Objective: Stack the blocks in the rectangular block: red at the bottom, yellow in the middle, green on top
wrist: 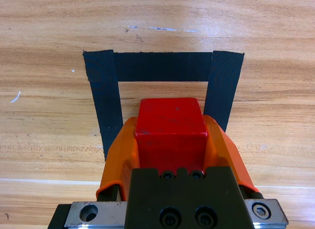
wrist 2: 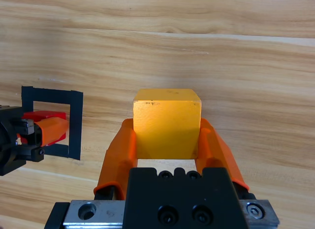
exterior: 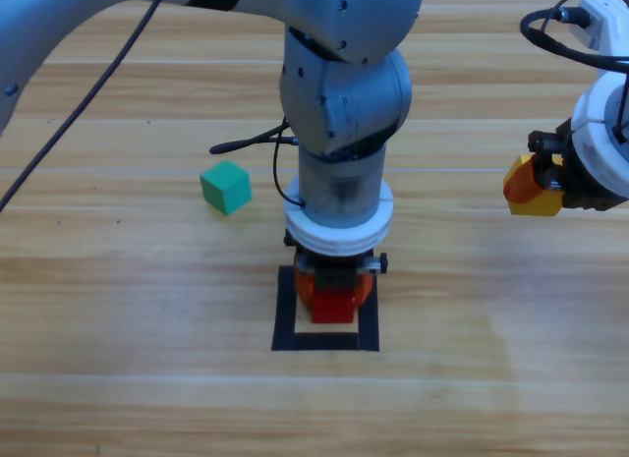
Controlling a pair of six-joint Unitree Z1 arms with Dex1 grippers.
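My left gripper (exterior: pixel 334 302) reaches down over the black tape outline (exterior: pixel 285 319) and is shut on the red cube (exterior: pixel 334 306). In the left wrist view the red cube (wrist: pixel 170 128) sits between the orange jaws, inside the tape outline (wrist: pixel 162 66). At the right edge my right gripper (exterior: pixel 533 187) is shut on the yellow cube (exterior: pixel 536 199), held above the table. The right wrist view shows the yellow cube (wrist 2: pixel 166 121) between its jaws, with the tape outline (wrist 2: pixel 75 123) and red cube (wrist 2: pixel 44 115) far off to the left. The teal-green cube (exterior: pixel 226 187) lies alone, left of the left arm.
A black cable (exterior: pixel 251 142) trails from the left arm over the table behind the green cube. Bare wooden table (exterior: pixel 472 378) lies between the outline and the right gripper and along the front edge.
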